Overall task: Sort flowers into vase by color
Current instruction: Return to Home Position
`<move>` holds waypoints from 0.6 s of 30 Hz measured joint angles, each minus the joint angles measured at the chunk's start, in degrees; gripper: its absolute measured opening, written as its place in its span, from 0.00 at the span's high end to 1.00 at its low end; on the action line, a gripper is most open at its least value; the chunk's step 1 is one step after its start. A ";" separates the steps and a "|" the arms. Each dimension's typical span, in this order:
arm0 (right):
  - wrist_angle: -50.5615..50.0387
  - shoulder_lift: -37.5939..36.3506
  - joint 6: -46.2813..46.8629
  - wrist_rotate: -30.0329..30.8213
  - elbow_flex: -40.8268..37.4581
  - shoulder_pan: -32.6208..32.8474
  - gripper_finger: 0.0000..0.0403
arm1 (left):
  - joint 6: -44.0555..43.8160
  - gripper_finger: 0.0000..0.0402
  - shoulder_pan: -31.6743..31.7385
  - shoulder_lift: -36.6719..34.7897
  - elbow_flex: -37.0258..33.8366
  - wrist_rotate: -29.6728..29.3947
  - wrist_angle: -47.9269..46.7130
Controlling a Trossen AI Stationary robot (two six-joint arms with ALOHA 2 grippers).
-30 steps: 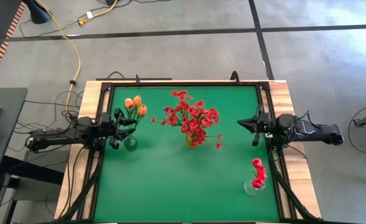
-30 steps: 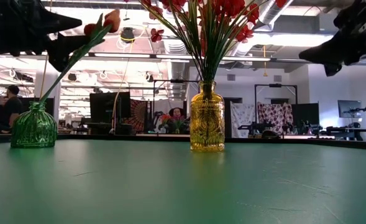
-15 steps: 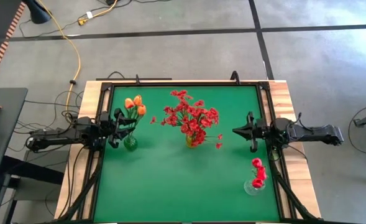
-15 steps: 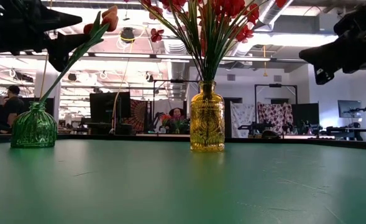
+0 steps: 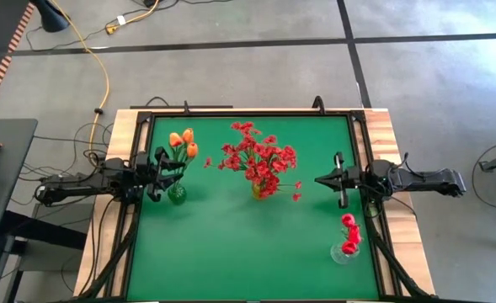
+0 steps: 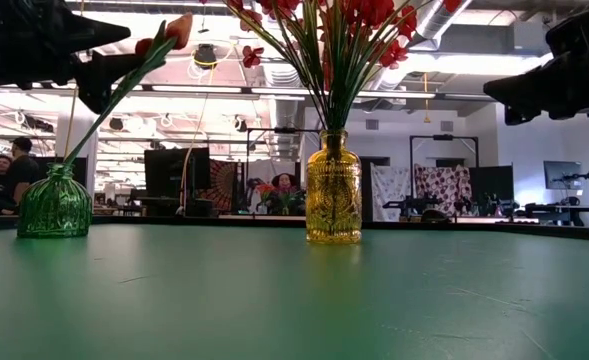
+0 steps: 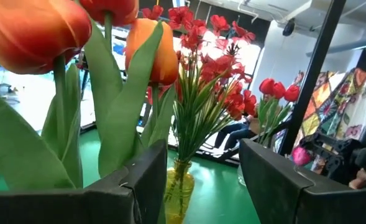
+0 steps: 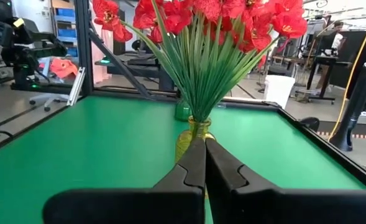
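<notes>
The left claw (image 7: 204, 151), fingers spread, has stayed at the green desk's (image 5: 231, 252) 9 o'clock, beside the orange tulips (image 5: 184, 141) in a ribbed green glass vase (image 6: 54, 205). Bunches of small red blossoms (image 5: 258, 157) fill the amber glass vase (image 6: 333, 190) at the centre. The right claw (image 8: 204, 148), fingers pressed together on nothing at 3 o'clock, has edged inward since a second ago. Red-pink buds (image 5: 349, 233) stand in a clear vase at 5 o'clock.

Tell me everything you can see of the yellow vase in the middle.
The yellow vase is see-through amber glass with a ribbed body and short narrow neck. It stands upright near the middle of the green table. A bunch of small red blossoms on thin green stems fans out of its mouth. Nothing else touches it.
</notes>
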 joint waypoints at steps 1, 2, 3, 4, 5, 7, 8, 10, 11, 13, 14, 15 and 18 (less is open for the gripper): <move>0.00 0.00 -0.05 0.11 0.00 0.00 0.93 | 0.37 0.53 0.01 -0.01 -0.01 -0.01 0.00; -0.02 0.00 -0.14 0.18 -0.02 0.00 0.93 | 0.78 0.53 0.01 0.00 0.00 0.05 0.00; -0.02 -0.01 -0.15 0.27 -0.02 0.00 0.93 | 1.53 0.53 -0.01 0.00 0.00 0.26 0.00; -0.02 -0.02 -0.15 0.31 -0.02 0.00 0.92 | 2.32 0.53 0.01 0.00 0.00 0.78 0.00; -0.02 0.00 -0.15 0.40 -0.02 0.00 0.92 | 3.17 0.53 0.01 0.00 -0.01 1.46 -0.07; -0.02 0.00 -0.20 0.61 -0.02 0.00 0.92 | 4.78 0.53 0.01 0.00 -0.01 2.91 -0.59; -0.02 0.00 -0.26 0.85 -0.02 0.00 0.92 | 5.62 0.53 0.01 0.00 -0.02 3.86 -0.94; 0.00 -0.01 -0.28 1.41 -0.04 0.00 0.92 | 6.53 0.53 0.00 0.00 0.00 5.48 -1.72; 0.05 -0.01 -0.28 1.90 -0.04 0.00 0.92 | 6.56 0.53 -0.01 0.00 0.00 5.93 -2.32; 0.19 0.00 -0.28 2.61 -0.04 0.00 0.92 | 6.58 0.53 0.00 -0.02 0.00 6.05 -5.05; 0.29 0.00 -0.26 3.05 -0.04 0.00 0.92 | 6.60 0.53 0.00 -0.02 -0.02 6.02 -6.79; 0.35 0.00 -0.24 3.36 -0.04 0.00 0.92 | 6.69 0.53 -0.01 0.00 -0.02 5.75 -8.49; 0.37 -0.02 -0.26 3.47 -0.07 0.00 0.92 | 7.76 0.53 0.01 0.00 -0.03 3.79 -11.61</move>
